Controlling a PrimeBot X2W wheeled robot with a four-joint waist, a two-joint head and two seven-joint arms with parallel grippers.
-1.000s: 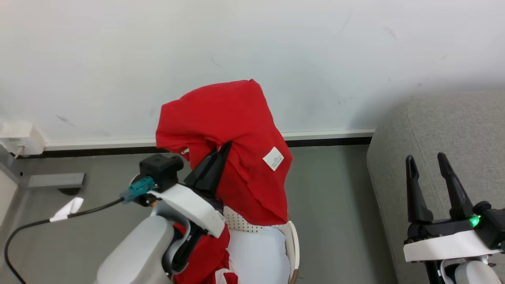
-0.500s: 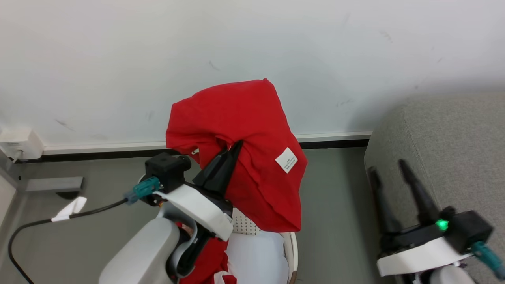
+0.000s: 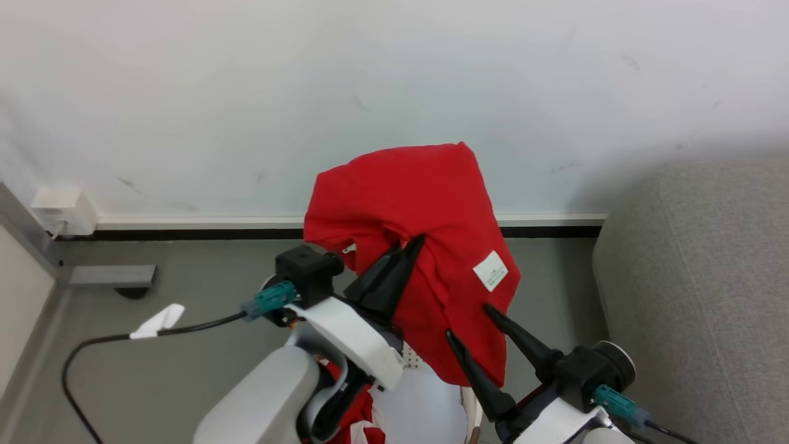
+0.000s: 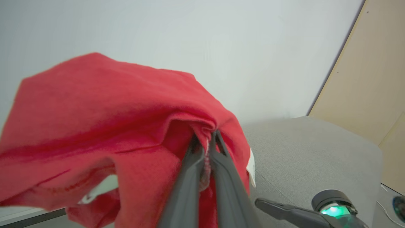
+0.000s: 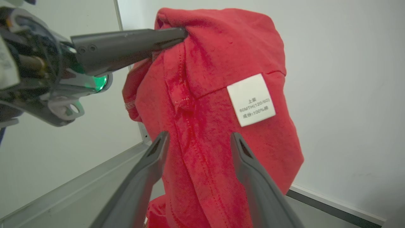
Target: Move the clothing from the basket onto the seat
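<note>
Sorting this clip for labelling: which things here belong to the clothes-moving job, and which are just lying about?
Job: plain red fabric shirt, white label, clamped in shut left gripper; open right gripper; white perforated plastic basket; grey fabric sofa.
Lying about: black cable with white tag; white wall box; pale padding in basket.

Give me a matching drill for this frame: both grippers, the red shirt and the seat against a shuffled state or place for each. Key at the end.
Things
1. left gripper
2. right gripper
3. red shirt
4. seat

States or places
A. grey, at the right side of the head view
B. open, gripping nothing
C. hanging in the air
D. shut on a fold of cloth

Pairs: 1-D, 2-B, 3-C, 4-A
</note>
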